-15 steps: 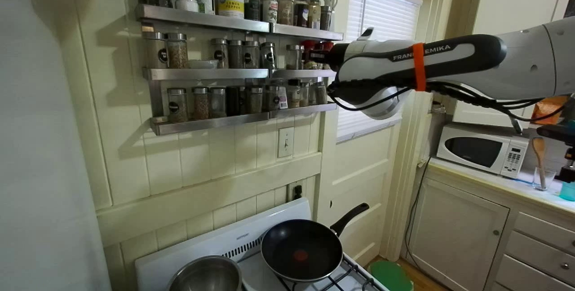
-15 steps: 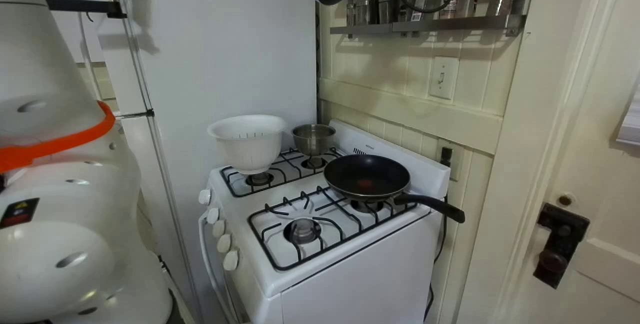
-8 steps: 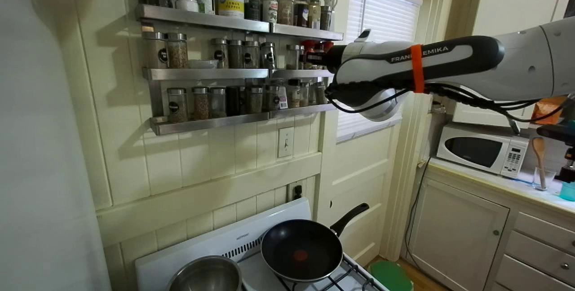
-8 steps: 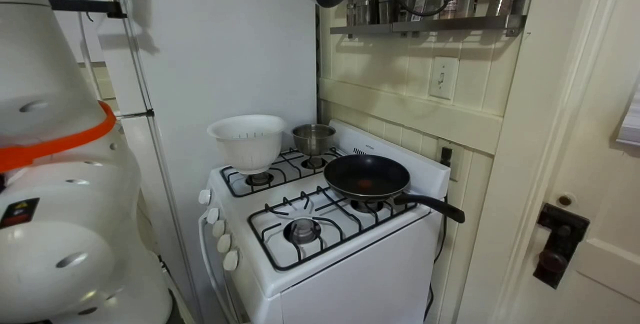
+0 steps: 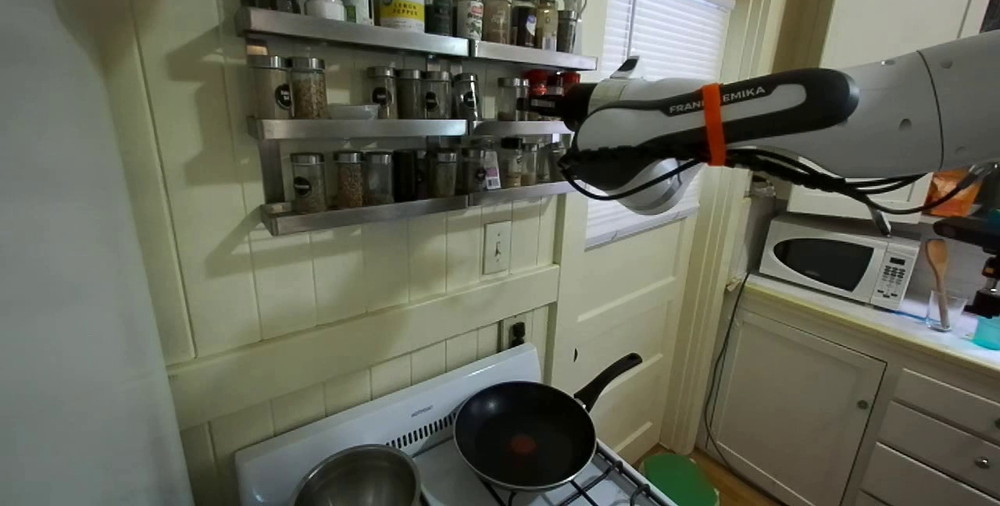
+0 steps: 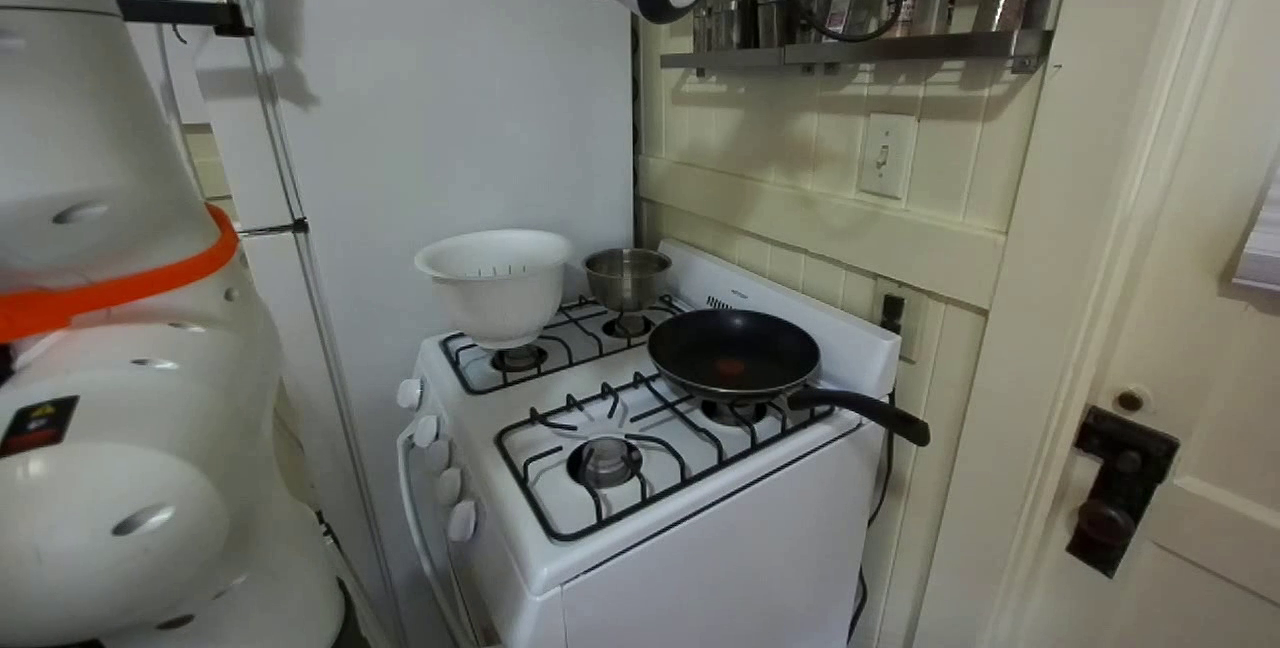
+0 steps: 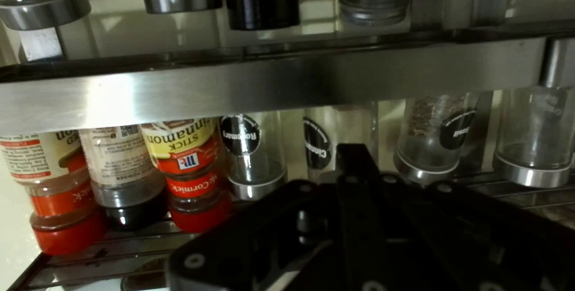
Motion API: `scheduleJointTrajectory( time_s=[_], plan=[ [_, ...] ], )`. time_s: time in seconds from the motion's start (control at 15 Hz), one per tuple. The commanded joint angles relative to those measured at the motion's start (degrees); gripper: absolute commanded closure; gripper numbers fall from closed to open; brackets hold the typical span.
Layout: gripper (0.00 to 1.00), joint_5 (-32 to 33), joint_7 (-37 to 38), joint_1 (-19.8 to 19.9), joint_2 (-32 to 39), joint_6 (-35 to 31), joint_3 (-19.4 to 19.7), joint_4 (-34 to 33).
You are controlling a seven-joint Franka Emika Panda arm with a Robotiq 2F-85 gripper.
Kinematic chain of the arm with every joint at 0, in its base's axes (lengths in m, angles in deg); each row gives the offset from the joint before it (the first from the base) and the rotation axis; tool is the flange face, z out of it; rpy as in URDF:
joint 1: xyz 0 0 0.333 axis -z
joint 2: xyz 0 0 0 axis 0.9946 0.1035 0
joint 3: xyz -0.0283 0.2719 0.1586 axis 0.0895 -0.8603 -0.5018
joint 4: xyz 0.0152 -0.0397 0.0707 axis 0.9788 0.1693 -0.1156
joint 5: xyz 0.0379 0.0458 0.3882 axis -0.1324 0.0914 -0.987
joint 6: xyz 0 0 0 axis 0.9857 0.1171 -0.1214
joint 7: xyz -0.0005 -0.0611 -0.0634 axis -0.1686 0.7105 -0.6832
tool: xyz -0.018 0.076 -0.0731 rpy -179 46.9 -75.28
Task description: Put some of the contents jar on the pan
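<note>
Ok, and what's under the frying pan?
In an exterior view, the frying pan rests on a black grate, with part of a dark burner showing below its near edge. The pan hides the rest of that burner and some of the grate.

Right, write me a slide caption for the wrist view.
Closed gripper in front of spice jars that appear upside down, Cinnamon Stick label and Rosemary label legible.

Dim, brightest at the window blind (image 5: 676, 26). Softly shadowed on the wall (image 5: 375, 279). Glaring off a shelf rail (image 7: 274, 82), darkest around the gripper (image 7: 355, 156).
</note>
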Motion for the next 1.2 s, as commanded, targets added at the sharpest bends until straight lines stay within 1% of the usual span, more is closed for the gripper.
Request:
scheduleJointTrajectory(
  time_s=[0.0, 0.8, 1.13],
  plan=[
    [1.0, 1.1, 0.4, -0.4, 2.9, -2.8, -0.3, -2.2],
    [1.0, 3.9, 1.6, -0.3, 5.8, -4.4, -1.1, -3.9],
    [1.0, 1.9, 0.3, -0.1, 3.2, -2.4, -0.9, -2.0]
  ],
)
